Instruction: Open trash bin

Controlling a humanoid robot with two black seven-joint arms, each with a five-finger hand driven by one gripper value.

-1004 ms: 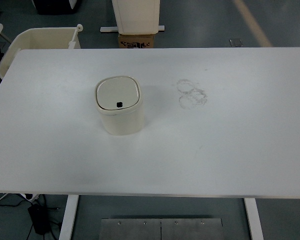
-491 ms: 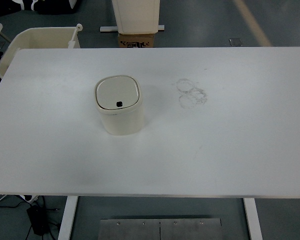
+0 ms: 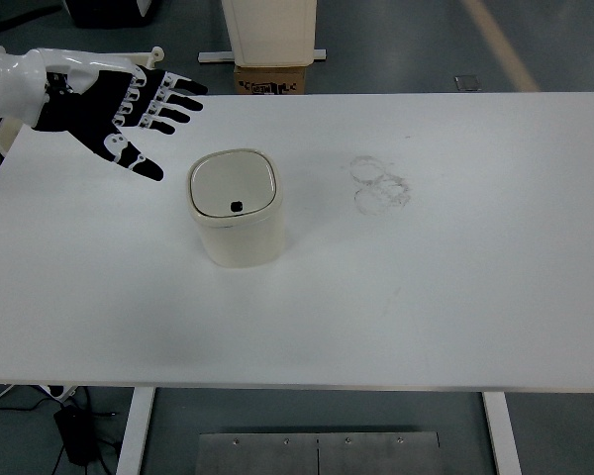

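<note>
A small cream trash bin (image 3: pixel 237 210) stands on the white table (image 3: pixel 426 297), left of centre. Its rounded square lid is down, with a small black button near the lid's front edge. My left hand (image 3: pixel 129 114) has come in from the upper left and hovers above the table, up and to the left of the bin and apart from it. Its fingers are spread flat and hold nothing. The right arm is out of view.
Faint ring marks (image 3: pixel 378 184) stain the table to the right of the bin. Beyond the far edge stand a cream chair (image 3: pixel 69 74), a white cabinet base (image 3: pixel 269 30) and a cardboard box (image 3: pixel 267 81).
My left hand has entered from the upper left; it was absent in the first earlier frame and only partly in view in the second. The bin has not moved and its lid stays shut.
</note>
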